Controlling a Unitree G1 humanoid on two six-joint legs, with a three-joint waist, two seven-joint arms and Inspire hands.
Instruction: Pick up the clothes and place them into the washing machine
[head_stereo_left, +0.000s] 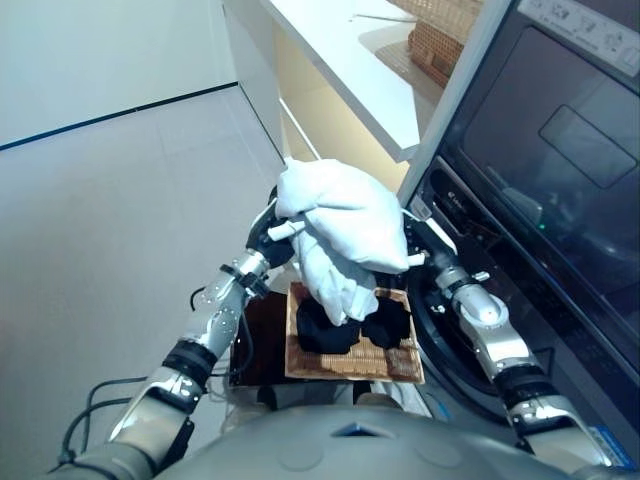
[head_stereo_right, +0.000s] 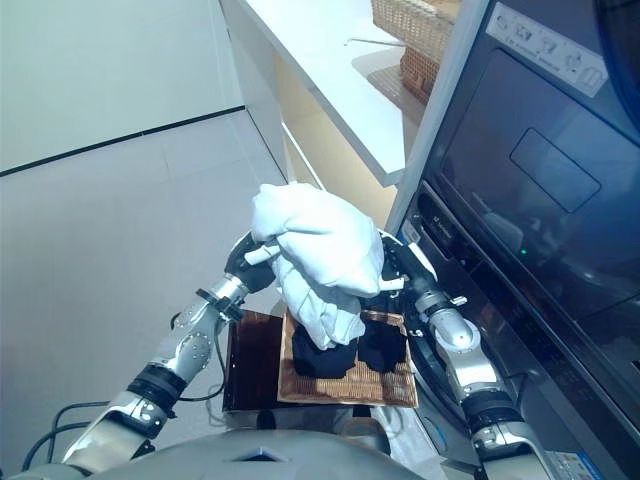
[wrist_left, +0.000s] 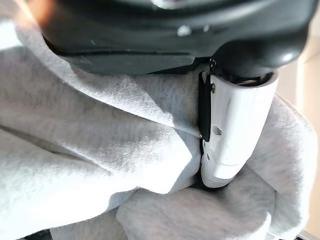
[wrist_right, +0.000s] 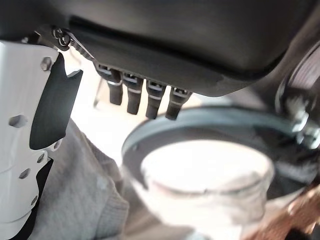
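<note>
Clothes in a pale grey bundle (head_stereo_left: 345, 235) are held up between both hands, above a woven tray (head_stereo_left: 352, 358) that carries two dark pieces of cloth (head_stereo_left: 328, 330). The bundle hangs just in front of the washing machine (head_stereo_left: 560, 190), whose round door opening (wrist_right: 200, 165) shows in the right wrist view. The left hand (head_stereo_left: 272, 232) presses against the bundle's left side; its white-covered thumb (wrist_left: 235, 130) lies in the folds of the cloth, and the fingers curl into the fabric, gripping it. The right hand (head_stereo_left: 425, 250) is at the bundle's right side, its thumb against the cloth; its fingers (wrist_right: 150, 97) stand out fairly straight past the fabric, so it supports the bundle with a relaxed hand. A white desk (head_stereo_left: 340, 60) with a wicker basket (head_stereo_left: 440, 40) on it stands beside the machine, beyond the bundle.
</note>
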